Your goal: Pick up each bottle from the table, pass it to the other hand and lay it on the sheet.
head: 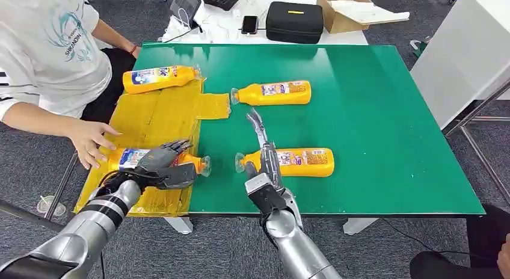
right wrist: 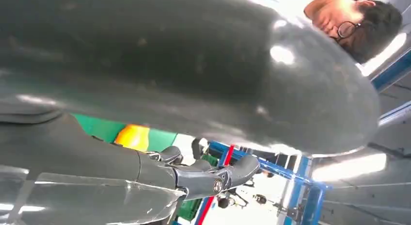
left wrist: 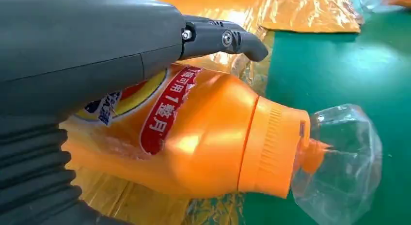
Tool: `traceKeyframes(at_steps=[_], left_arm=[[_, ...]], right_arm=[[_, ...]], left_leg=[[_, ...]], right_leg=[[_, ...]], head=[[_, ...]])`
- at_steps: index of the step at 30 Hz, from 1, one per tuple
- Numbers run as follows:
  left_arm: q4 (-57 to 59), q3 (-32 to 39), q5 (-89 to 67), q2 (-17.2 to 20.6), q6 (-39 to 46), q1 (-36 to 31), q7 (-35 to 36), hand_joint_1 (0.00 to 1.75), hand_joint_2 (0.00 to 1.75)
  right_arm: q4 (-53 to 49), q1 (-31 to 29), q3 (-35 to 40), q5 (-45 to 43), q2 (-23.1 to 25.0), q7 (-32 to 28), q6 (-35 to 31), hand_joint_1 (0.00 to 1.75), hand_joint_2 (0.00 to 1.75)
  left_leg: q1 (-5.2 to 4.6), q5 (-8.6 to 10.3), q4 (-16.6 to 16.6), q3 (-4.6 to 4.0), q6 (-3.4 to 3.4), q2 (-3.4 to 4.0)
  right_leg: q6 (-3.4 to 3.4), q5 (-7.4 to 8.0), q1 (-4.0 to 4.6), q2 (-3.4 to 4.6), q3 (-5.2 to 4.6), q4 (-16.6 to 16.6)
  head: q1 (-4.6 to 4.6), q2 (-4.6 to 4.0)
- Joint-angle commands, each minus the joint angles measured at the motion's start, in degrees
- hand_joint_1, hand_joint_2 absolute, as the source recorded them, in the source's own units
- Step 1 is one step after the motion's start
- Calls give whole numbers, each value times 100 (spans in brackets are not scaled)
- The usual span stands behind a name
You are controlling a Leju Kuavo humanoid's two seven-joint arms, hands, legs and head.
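Observation:
An orange bottle with a clear cap lies on the yellow sheet at the table's near left, its cap reaching over the green table top. My left hand rests open over this bottle, thumb across its body. My right hand stands edge-on with straight fingers, holding nothing, just in front of the neck of a second bottle on the green. A third bottle lies mid-table, and another bottle rests at the sheet's far edge.
A person in a white shirt sits at the left, one hand on the sheet's edge beside the base of the bottle under my left hand. Behind the table are a black case, a cardboard box and a phone.

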Motion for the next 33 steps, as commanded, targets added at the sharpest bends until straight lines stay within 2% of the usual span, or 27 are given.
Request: traceKeyframes(at_steps=[1, 3, 4, 5, 7, 8, 9, 10, 12, 14, 18, 19, 20, 23, 33], left_arm=[[-243, 777, 1458, 179, -899, 435, -721, 0, 0], [-445, 878, 1775, 96, -794, 584, -721, 0, 0], [-533, 902, 1969, 41, -703, 652, -721, 0, 0], [-796, 1064, 2530, -14, -651, 791, -721, 0, 0], [-1184, 1436, 3520, -166, -345, 991, -721, 0, 0], [-1245, 1795, 3924, -309, -103, 1004, -721, 0, 175], [-1400, 2072, 4198, -429, 221, 1014, -721, 0, 175], [-1371, 2080, 4197, -440, 232, 964, -714, 0, 175], [-1797, 2658, 4565, -654, 930, 1015, -721, 0, 175], [-2229, 2950, 4799, -733, 1122, 1121, -721, 0, 175], [-2232, 2962, 4808, -710, 1098, 1124, -721, 0, 175], [-2232, 2962, 4808, -710, 1098, 1124, -721, 0, 175], [-2349, 3002, 4819, -720, 1212, 1191, -721, 0, 175], [-2548, 3102, 4902, -718, 1264, 1299, -721, 0, 175], [-2230, 2955, 4719, -707, 1279, 1214, -721, 0, 175]], right_arm=[[663, -434, -177, 249, -208, 163, -231, 0, 0], [745, -490, -171, 401, -293, 286, -296, 0, 0], [817, -530, -174, 471, -326, 352, -277, 0, 0], [954, -617, -131, 679, -381, 666, -235, 0, 175], [1232, -819, -39, 1197, -554, 1284, -202, 0, 175], [1349, -909, -66, 1367, -637, 1509, -224, 0, 175], [1457, -1020, -79, 1596, -735, 1802, -100, 0, 175], [1456, -1036, -104, 1595, -768, 1803, -91, 0, 175], [1576, -1166, -114, 1945, -900, 2336, 188, 0, 175], [1706, -1312, -119, 2232, -1058, 2780, 462, 0, 175], [1723, -1337, -165, 2224, -1092, 2772, 488, 0, 175], [1723, -1337, -165, 2224, -1092, 2772, 488, 0, 175], [1878, -1431, -20, 2417, -1129, 3084, 783, 0, 175], [2214, -1701, 41, 2592, -1300, 3398, 1130, 0, 175], [2724, -1984, 125, 2660, -1551, 3504, 1848, 0, 175]], left_leg=[[0, -6, -11, 34, 5, 34], [-6, -3, -11, 32, 5, 16], [0, -7, -21, 52, 10, 30], [-2, -4, -11, 37, 7, 13], [0, -5, -10, 37, 10, 14], [-5, -3, -9, 31, 8, 8], [-2, -3, -10, 37, 11, 9], [-6, -2, -5, 26, 9, 5], [0, 2, 4, 7, 9, -11], [-1, 3, 5, -4, 10, -15], [-4, 1, 3, -1, 9, 0], [1, -9, 5, 19, 13, 1], [-2, -4, 5, 5, 10, 3], [-3, -1, 4, 0, 9, 5], [0, -4, 6, 3, 9, -1]], right_leg=[[-9, 5, 4, 25, 24, -14], [-3, 1, -4, 10, 26, -10], [-10, 4, 5, 18, 46, -27], [-5, 1, 1, 6, 33, -16], [-5, 1, 3, 5, 34, -19], [-2, 0, -2, 1, 28, -12], [-4, 2, 2, -1, 37, -19], [-3, 1, -2, -3, 25, -11], [-4, 0, 4, -22, 10, -7], [-3, -1, 3, -23, 0, -5], [-1, 0, -1, -7, -3, -3], [-8, -8, 7, -13, 22, -9], [-4, -3, 3, -6, 6, -4], [-2, -1, 1, -3, -5, -4], [-7, -5, 5, -12, 6, -3]], head=[[0, 0], [-2, 0], [0, 0], [-2, 0], [2, 0], [2, 0], [0, 0], [-2, 0], [2, 0], [2, 0], [0, 0], [2, 0], [2, 0], [0, 0], [2, 0]])
